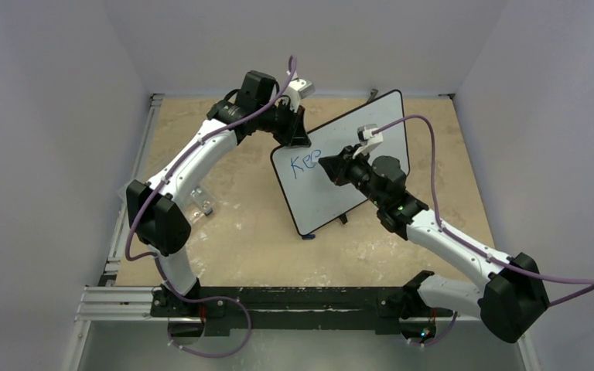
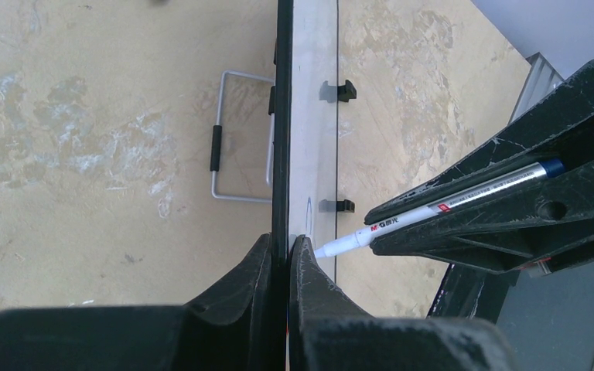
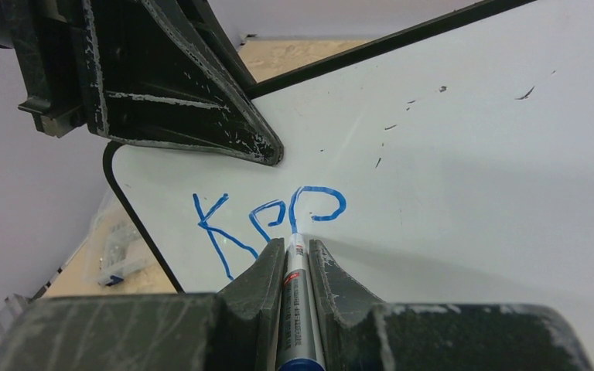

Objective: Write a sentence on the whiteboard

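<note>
The whiteboard (image 1: pixel 356 131), white with a thin black rim, stands tilted at the table's middle back. My left gripper (image 1: pixel 294 137) is shut on its top left edge; in the left wrist view (image 2: pixel 286 251) the jaws clamp the rim (image 2: pixel 281 116). My right gripper (image 1: pixel 326 165) is shut on a silver marker (image 3: pixel 295 294), its tip touching the board (image 3: pixel 472 154). Blue letters of the sentence (image 3: pixel 267 220) read about "Kee", also seen from above (image 1: pixel 306 162). The marker (image 2: pixel 448 207) shows in the left wrist view too.
A clear plastic bag (image 1: pixel 199 201) lies on the tan table left of the board. A wire stand (image 2: pixel 236 135) props the board from behind. Grey walls close the table on three sides.
</note>
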